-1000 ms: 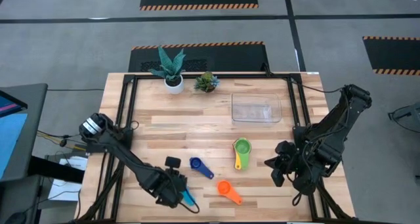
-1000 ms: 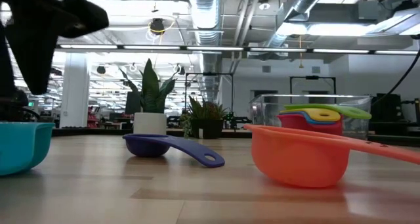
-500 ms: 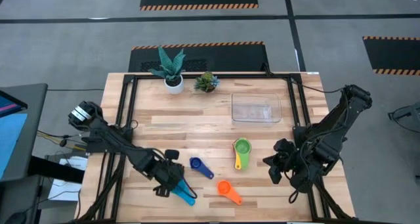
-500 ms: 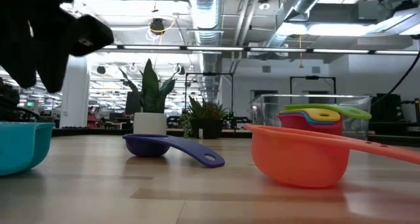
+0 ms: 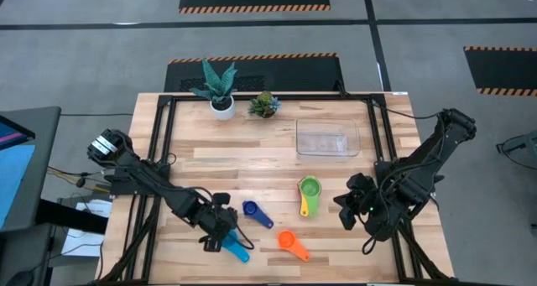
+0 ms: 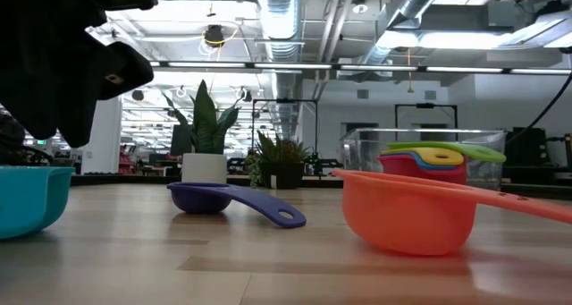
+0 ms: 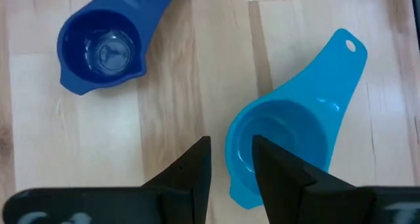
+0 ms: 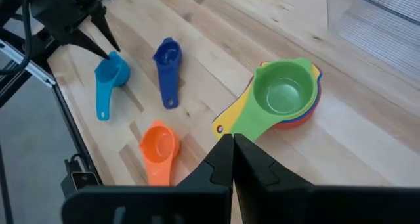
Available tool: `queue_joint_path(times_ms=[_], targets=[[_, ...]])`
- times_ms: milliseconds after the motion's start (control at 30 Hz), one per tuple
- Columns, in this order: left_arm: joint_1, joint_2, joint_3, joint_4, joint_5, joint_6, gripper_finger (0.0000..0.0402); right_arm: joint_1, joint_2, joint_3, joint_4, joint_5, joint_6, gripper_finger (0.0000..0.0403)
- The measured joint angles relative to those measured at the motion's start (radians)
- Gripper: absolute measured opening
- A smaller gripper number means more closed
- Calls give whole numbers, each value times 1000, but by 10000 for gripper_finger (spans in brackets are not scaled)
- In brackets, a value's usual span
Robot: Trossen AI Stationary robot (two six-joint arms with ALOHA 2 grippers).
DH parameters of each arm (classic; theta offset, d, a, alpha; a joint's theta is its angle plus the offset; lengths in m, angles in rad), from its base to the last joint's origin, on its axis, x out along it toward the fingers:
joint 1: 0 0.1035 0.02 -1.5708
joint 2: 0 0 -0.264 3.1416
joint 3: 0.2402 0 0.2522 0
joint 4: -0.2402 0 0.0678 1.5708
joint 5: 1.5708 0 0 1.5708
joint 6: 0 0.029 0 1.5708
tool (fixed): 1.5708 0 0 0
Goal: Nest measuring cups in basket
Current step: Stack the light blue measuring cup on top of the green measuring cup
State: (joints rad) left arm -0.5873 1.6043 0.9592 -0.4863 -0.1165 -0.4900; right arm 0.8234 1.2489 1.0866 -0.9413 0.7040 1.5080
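Left gripper (image 7: 231, 159) straddles the light-blue cup (image 7: 283, 145) rim at near left, fingers part-open, apparently not yet clamped; handle runs toward us. Right gripper (image 8: 232, 159), closed and empty, waits farther off.

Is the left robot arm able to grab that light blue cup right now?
Probably yes. The left gripper sits right at the light blue cup, one finger outside its rim and one inside, jaws apart. Nothing lies between them; the dark blue cup is off to the side on the table.

In the low view the light blue cup (image 6: 27, 198) is cut off at the edge, its handle apparently hidden.
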Motion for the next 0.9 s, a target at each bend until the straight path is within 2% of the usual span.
queue_joint_path(times_ms=[533, 667, 900], targets=[[-28, 4, 1, 8, 4, -55, 98, 0, 0, 0, 0, -2, -61, 29], [-46, 27, 1, 3, -37, -66, 98, 0, 0, 0, 0, -2, -77, 28], [-46, 125, 2, 47, -29, -100, 98, 1, 0, 0, 3, -2, -77, 27]])
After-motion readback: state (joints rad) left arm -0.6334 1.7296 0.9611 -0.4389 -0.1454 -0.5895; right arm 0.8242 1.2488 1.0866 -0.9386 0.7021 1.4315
